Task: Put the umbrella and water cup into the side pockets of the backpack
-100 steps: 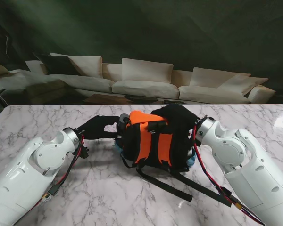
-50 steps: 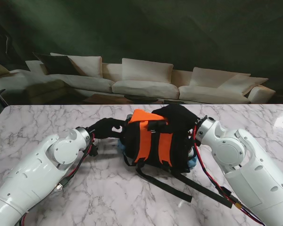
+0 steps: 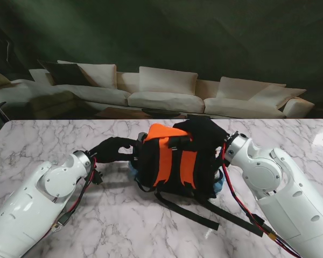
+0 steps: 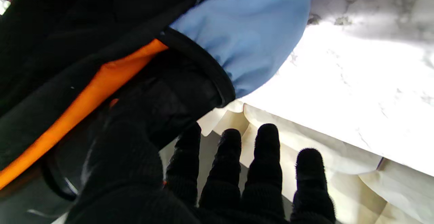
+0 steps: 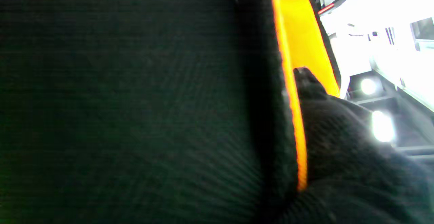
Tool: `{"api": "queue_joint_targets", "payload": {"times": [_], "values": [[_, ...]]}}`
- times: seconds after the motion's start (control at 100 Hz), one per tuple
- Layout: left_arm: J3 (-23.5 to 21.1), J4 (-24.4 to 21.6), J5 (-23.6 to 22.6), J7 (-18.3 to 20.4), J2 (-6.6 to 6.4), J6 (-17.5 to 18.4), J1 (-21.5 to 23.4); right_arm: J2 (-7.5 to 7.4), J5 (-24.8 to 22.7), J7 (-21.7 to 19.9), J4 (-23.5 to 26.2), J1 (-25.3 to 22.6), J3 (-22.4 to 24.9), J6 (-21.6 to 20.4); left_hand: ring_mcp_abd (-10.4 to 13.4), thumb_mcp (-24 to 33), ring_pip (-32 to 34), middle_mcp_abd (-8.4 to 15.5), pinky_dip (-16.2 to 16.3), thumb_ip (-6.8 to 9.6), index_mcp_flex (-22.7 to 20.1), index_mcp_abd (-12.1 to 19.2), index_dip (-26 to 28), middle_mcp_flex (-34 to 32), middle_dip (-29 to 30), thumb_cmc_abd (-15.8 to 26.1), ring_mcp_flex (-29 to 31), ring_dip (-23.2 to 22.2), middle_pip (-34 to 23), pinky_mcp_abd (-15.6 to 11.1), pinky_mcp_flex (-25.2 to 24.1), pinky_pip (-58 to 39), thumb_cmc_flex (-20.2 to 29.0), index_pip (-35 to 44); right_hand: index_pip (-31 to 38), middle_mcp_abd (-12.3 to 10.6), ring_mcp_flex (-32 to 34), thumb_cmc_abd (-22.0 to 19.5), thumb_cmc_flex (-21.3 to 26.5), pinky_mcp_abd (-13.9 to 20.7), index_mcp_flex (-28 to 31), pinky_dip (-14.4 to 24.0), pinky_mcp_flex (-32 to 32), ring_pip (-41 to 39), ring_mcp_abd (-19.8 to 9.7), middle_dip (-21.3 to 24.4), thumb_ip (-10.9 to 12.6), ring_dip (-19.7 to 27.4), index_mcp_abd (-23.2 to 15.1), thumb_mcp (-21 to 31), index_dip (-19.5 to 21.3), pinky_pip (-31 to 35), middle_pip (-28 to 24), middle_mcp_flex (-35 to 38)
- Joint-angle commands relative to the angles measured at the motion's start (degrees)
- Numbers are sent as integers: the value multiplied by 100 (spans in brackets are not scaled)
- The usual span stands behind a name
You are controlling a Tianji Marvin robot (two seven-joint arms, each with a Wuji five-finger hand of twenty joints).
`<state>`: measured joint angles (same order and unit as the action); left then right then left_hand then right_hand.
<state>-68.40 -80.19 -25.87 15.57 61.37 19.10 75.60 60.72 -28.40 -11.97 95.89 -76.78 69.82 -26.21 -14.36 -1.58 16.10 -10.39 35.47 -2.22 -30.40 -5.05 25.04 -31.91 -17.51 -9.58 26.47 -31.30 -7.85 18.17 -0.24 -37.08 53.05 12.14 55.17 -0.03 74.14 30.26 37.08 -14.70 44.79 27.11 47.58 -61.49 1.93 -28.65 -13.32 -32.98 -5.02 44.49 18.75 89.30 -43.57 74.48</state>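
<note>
Backpack (image 3: 175, 164) steadied by right hand (image 3: 204, 131), grip unclear; left hand (image 3: 116, 149) fingers (image 4: 268, 149) released beside its pocket—push gently.

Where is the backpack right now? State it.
In the stand's view the backpack stands mid-table between the two arms, the left hand at its left side and the right hand on its top right.

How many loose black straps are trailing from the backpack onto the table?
2. One strap runs from the backpack toward me, and a longer strap stretches to the right beside the right arm. Others may be hidden under the bag.
</note>
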Motion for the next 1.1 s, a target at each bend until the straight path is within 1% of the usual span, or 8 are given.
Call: {"api": "queue_joint_targets", "payload": {"times": [0.0, 0.08, 0.26, 0.66, 0.79, 0.95, 1.04, 1.09], "values": [[-113, -150, 37, -15, -82, 77, 94, 35, 144, 28, 242, 32, 40, -46, -90, -9, -156, 22, -137, 129, 177, -112, -122, 196, 53, 387, -59, 106, 96, 167, -86, 198, -436, -198, 240, -177, 145, -399, 646, 4, 74, 69, -1, -102, -141, -105, 23, -46, -1381, 490, 203, 22, 0, 9], [-376, -391, 104, -95, -69, 166, 284, 21, 325, -86, 349, 27, 65, -31, -188, -18, -274, 54, -250, 95, 142, -69, -109, 103, 44, 570, -119, 234, 104, 365, -26, 415, -826, -215, 243, -171, 139, -400, 644, -10, 81, 66, 8, -103, -138, -110, 20, -47, -1407, 490, 214, 14, -3, 1], [-729, -757, 20, -522, 10, 154, 575, -23, 795, -422, 418, 84, 51, -8, -153, 9, -476, 40, -468, 95, -286, -82, 22, -19, 28, 789, -322, 555, 138, 285, 4, 788, -680, -43, 269, -194, 129, -417, 659, -62, 104, 49, -24, -34, -118, -112, 20, -18, -1528, 458, 283, -34, 12, -22], [-880, -1307, 311, -1680, 313, -533, 1276, -71, -19, -234, -121, 253, 41, -587, -147, -14, -134, -10, -144, 125, -321, -247, 72, -304, -148, 855, -34, 274, -21, 283, 146, 315, -355, -39, 242, -413, 120, -378, 607, -96, 209, 10, -393, 420, -167, -127, 38, 108, -2026, 448, 460, -362, 166, -134], [-903, -1391, 440, -1866, 367, -616, 1456, -86, -70, -277, -159, 262, 20, -602, -133, -21, -315, -16, -271, 120, -103, -254, 16, -12, -33, 878, -146, 356, 173, 296, 116, 447, -414, -166, 184, -438, 121, -372, 593, -103, 153, 19, -480, 629, -174, -123, 28, 153, -1999, 438, 412, -452, 270, -150], [-826, -1263, 299, -2123, 404, -573, 1493, -75, -172, -235, -389, 347, -183, -519, -94, -32, -736, -31, -785, 106, 110, -193, -54, 862, 558, 914, -638, 890, 637, 43, 132, 1088, -575, -292, -12, -450, -40, -373, 539, -232, -294, -12, -922, 1950, -178, -7, 9, 404, -1752, 470, -82, -1003, 876, -504], [-765, -1187, 323, -2220, 430, -513, 1495, -68, -380, -159, -556, 417, -293, -468, -42, -27, -689, -39, -799, 109, 185, -209, -62, 757, 543, 927, -606, 895, 564, -4, 136, 1104, -576, -318, -337, -368, -802, -383, 60, -275, -985, -90, -1496, 3151, -177, 49, -57, 457, -1467, 445, -188, -1572, 1415, -1315], [-736, -1148, 339, -2252, 437, -498, 1492, -61, -439, -113, -638, 445, -336, -436, -20, -26, -650, -44, -802, 111, 196, -231, -62, 708, 516, 937, -587, 880, 514, -11, 133, 1114, -573, -320, -928, -266, -1346, -445, -515, -278, -1246, -123, -1891, 3800, -80, 385, 57, 549, -1142, 528, -92, -1915, 1490, -1967]]}}
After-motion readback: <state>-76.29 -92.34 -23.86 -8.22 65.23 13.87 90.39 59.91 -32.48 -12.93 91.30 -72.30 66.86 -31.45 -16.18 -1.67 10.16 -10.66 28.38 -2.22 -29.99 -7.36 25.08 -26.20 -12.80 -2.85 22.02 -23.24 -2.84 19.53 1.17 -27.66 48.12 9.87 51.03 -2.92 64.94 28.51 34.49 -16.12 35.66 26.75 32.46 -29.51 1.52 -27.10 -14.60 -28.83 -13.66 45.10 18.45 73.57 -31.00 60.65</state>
